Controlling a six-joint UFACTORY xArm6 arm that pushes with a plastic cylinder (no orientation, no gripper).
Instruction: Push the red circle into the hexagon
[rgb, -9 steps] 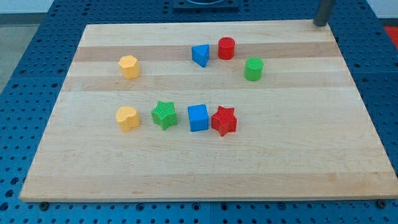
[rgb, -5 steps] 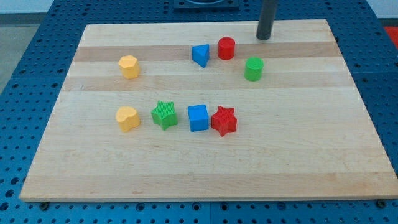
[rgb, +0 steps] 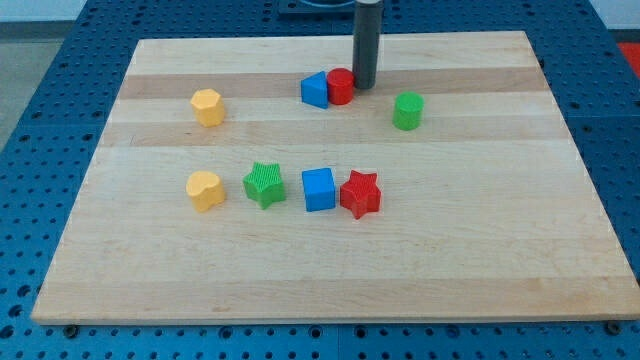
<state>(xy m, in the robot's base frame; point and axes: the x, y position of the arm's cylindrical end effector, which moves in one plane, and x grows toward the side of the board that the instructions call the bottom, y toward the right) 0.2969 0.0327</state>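
Note:
The red circle (rgb: 341, 86) sits near the view's top centre, pressed against the blue triangle (rgb: 315, 90) on its left. My tip (rgb: 365, 83) touches the red circle's right side. The yellow hexagon (rgb: 207, 106) lies well to the left of them, near the board's left side. The rod comes down from the view's top edge.
A green cylinder (rgb: 407, 110) stands right of my tip. A row lower down holds a yellow heart (rgb: 205, 189), a green star (rgb: 264, 184), a blue cube (rgb: 319, 189) and a red star (rgb: 360, 194). The wooden board (rgb: 500, 250) lies on a blue perforated table.
My tip moved from the top right corner leftward to the red circle. It pushed the red circle left into the blue triangle, which also shifted slightly left.

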